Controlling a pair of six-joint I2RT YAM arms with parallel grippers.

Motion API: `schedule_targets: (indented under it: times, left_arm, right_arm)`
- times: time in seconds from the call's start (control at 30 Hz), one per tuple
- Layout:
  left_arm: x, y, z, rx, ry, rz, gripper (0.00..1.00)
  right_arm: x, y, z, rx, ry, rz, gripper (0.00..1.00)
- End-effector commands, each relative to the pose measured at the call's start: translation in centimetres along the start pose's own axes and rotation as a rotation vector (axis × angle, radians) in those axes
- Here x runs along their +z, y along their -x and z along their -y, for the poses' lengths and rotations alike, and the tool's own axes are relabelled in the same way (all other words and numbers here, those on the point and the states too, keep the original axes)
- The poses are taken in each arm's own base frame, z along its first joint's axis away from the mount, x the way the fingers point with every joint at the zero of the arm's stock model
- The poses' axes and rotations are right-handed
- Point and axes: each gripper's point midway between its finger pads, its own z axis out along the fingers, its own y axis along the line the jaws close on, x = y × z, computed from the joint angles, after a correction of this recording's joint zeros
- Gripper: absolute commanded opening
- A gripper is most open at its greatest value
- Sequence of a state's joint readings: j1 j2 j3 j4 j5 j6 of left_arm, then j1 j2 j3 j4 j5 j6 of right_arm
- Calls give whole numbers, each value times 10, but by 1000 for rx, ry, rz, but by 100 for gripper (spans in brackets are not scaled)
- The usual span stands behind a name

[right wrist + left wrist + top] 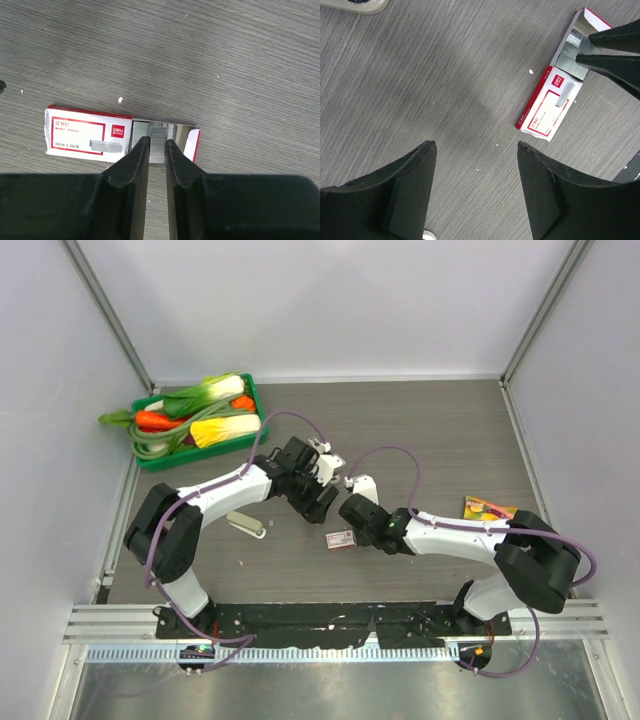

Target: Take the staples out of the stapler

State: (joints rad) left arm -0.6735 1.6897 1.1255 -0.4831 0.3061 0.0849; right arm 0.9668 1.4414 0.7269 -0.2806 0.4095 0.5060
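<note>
My right gripper [156,141] is shut on a short grey strip of staples [159,129] at the open end of a small pink-and-white printed box [80,135] that lies flat on the table. From the left wrist view, the right fingers [610,37] pinch the staples [575,39] over the box [545,107]. My left gripper [476,145] is open and empty, hovering over bare table a little left of the box. In the top view both grippers, left [318,502] and right [352,528], meet near the box [339,538]. The beige stapler shows in the top view.
The beige rounded stapler lies left of the box and shows at the left wrist view's top edge [360,5]. A green basket [160,455] of vegetables stands at the back left. A yellow-orange packet [487,508] lies at the right.
</note>
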Motion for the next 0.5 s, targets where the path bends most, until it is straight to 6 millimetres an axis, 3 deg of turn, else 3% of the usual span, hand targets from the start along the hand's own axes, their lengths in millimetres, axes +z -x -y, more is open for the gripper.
schedule_targets:
  times: [0.0,0.47]
  left_arm:
    - [-10,18,-3,7,22,64,70]
    - [-14,21,-3,9,32,77,72]
  right_arm:
    - [0,15,-8,26,12,52,11]
    - [0,4,-7,12,13,33,11]
